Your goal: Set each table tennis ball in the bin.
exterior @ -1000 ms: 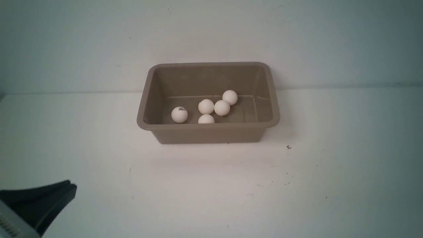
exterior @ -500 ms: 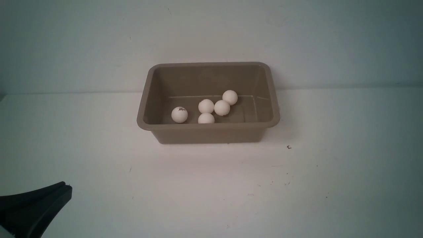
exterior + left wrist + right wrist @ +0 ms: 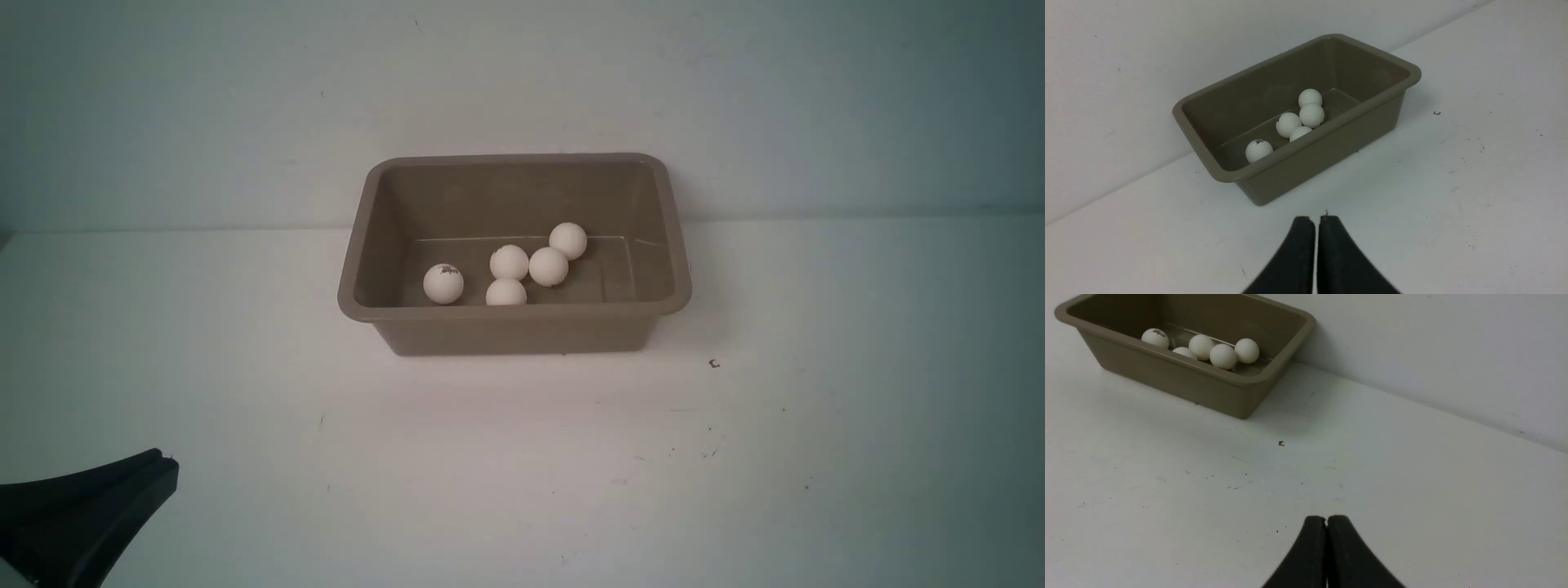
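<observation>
The taupe-brown bin [image 3: 514, 325] stands at the back of the white table against the wall. Inside it lie several white table tennis balls: one with a dark mark [image 3: 443, 283] at the left, the others clustered near the middle [image 3: 548, 266]. The same bin [image 3: 1306, 161] and balls [image 3: 1312, 115] show in the left wrist view, and the bin [image 3: 1180, 381] with balls [image 3: 1223, 356] in the right wrist view. My left gripper [image 3: 167, 469] is at the table's near left, shut and empty, seen also in the left wrist view [image 3: 1316, 220]. My right gripper [image 3: 1327, 519] is shut and empty, over bare table far from the bin.
A small dark speck [image 3: 714, 363] lies on the table [image 3: 522, 474] to the right of the bin. The wall [image 3: 522, 82] rises directly behind the bin.
My left gripper has drawn back slightly toward the near left corner. The front ball in the bin has rolled a little to the left.
</observation>
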